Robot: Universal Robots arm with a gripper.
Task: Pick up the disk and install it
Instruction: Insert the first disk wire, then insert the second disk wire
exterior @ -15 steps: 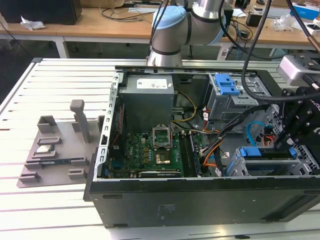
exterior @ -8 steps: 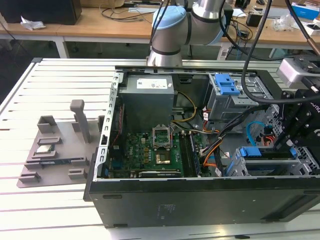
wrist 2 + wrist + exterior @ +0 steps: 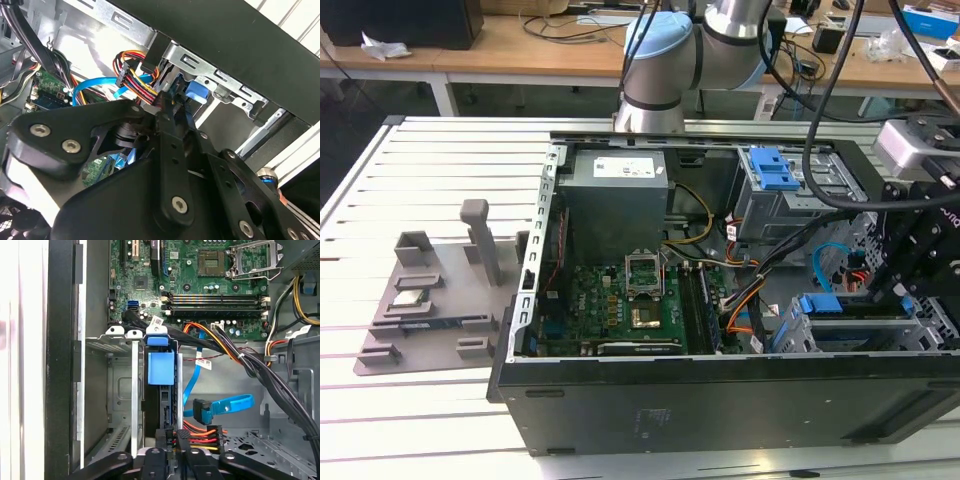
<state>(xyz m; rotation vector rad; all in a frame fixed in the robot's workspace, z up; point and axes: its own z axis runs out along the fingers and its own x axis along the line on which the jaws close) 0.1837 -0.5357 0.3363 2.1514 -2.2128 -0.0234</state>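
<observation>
One open black computer tower case (image 3: 720, 400) lies on one slatted white metal table (image 3: 440, 160). Inside it sit one green motherboard (image 3: 620, 305), one grey metal power supply box (image 3: 615, 200) with a white sticker, and one silver processor socket (image 3: 647, 272). On the exterior view's left rests one grey plastic fixture tray (image 3: 430, 310). One blue flat data cable (image 3: 225, 407) shows in the first wrist view, beside one blue plastic drive latch (image 3: 161, 367). One pale blue robot arm (image 3: 660, 60) stands at the far side.
</observation>
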